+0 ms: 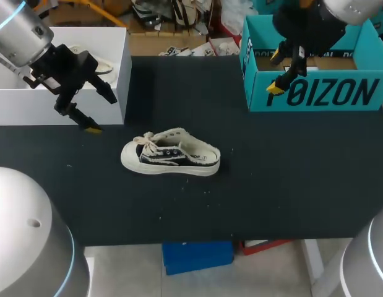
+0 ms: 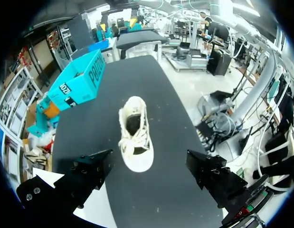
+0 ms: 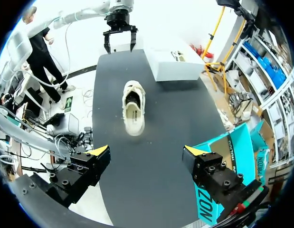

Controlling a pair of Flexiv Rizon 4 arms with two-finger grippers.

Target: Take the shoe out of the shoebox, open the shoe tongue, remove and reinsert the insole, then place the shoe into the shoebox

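The shoe (image 1: 171, 159) is seen standing on its sole on the black table (image 1: 271, 185), outside the teal shoebox (image 1: 315, 94), with its opening turned upward. The left gripper (image 1: 99, 112) is held above the table with its 2 fingers spread wide and nothing between them. In its wrist view the shoe (image 2: 135, 137) is placed just ahead of the fingers, toe nearest them. The right gripper (image 1: 278, 74) is likewise released and empty, held at the shoebox's front wall. The shoe (image 3: 133, 107) is found well ahead of its fingers, and the shoebox (image 3: 227, 156) beside 1 finger. A white box (image 1: 61, 62) is set just beside the left fingers.
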